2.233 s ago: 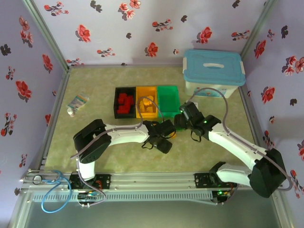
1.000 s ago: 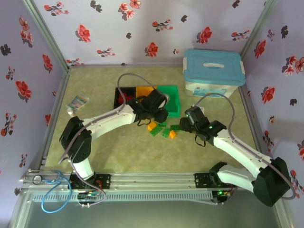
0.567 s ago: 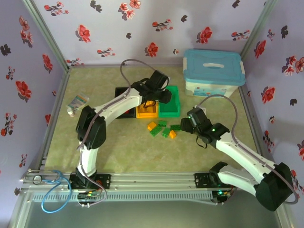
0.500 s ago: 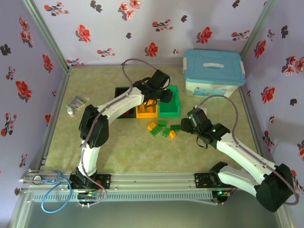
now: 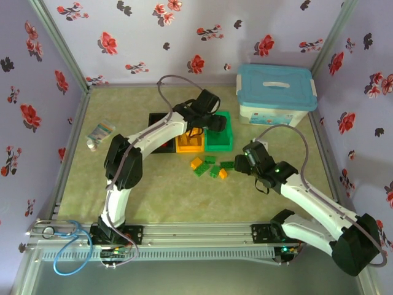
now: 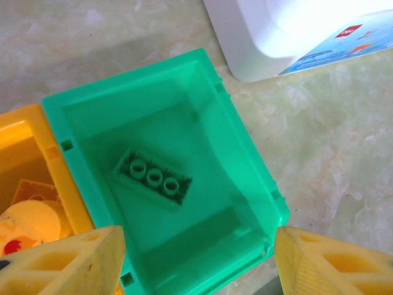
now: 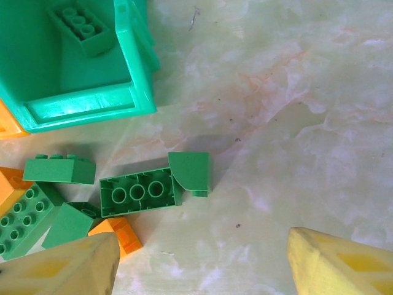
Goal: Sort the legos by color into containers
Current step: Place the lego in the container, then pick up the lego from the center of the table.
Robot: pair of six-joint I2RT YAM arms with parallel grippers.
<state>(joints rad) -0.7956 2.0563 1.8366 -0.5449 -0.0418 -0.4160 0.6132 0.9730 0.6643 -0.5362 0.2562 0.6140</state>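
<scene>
- Left gripper [image 6: 196, 261] is hovering open-jawed over the green bin [image 6: 236, 132], where one green brick [image 6: 153, 178] is lying, colour-matched.
- Right gripper [image 7: 202, 264] is hanging wide above loose bricks [image 7: 140, 193], poised for picking.

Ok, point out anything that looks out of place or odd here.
Nothing looks damaged. A loose pile of green and orange legos lies unsorted on the table, just in front of the green bin. One green brick in that pile appears tipped over, its hollow side showing.
</scene>
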